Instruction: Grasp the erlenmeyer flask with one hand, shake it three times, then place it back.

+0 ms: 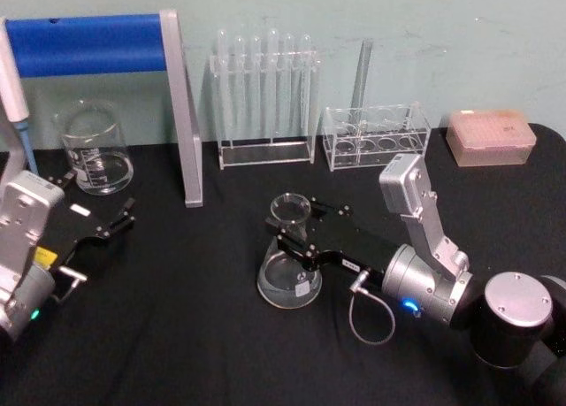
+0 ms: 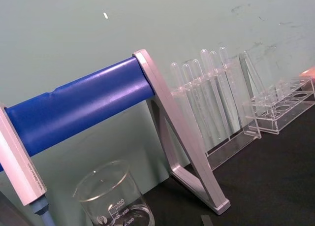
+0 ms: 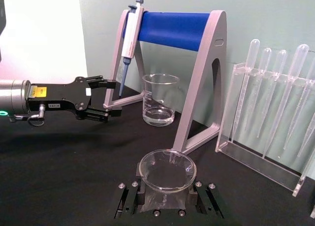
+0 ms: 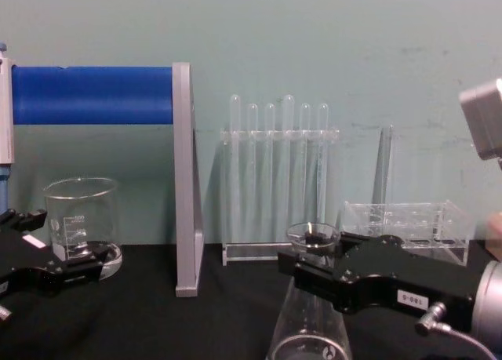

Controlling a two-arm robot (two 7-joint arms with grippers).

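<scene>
Gripping the flask (image 1: 289,278) by its narrow neck, the right gripper (image 1: 296,227) reaches in from the right side of the black table (image 1: 177,335). Its 2 black fingers sit one on each side of the neck, just under the flared rim, pressed narrow against the glass. From the right wrist view you look straight down into the round mouth of the flask (image 3: 166,169), with the right gripper (image 3: 166,196) flanking the neck below it. The flask is upright near the middle of the table, in front of the rack (image 1: 263,96) of tubes, and from the head view its wide base looks to be resting on the cloth. From the chest view I cannot tell whether the base touches.

Off to the left, the left gripper (image 1: 93,201) sits low over the table with its fingers spread wide, holding nothing. It is just in front of the beaker (image 1: 93,149), well apart from the flask. Over the beaker is the stand (image 1: 181,114) with its blue bar, and a pipette (image 3: 130,34) hangs from its far end.
</scene>
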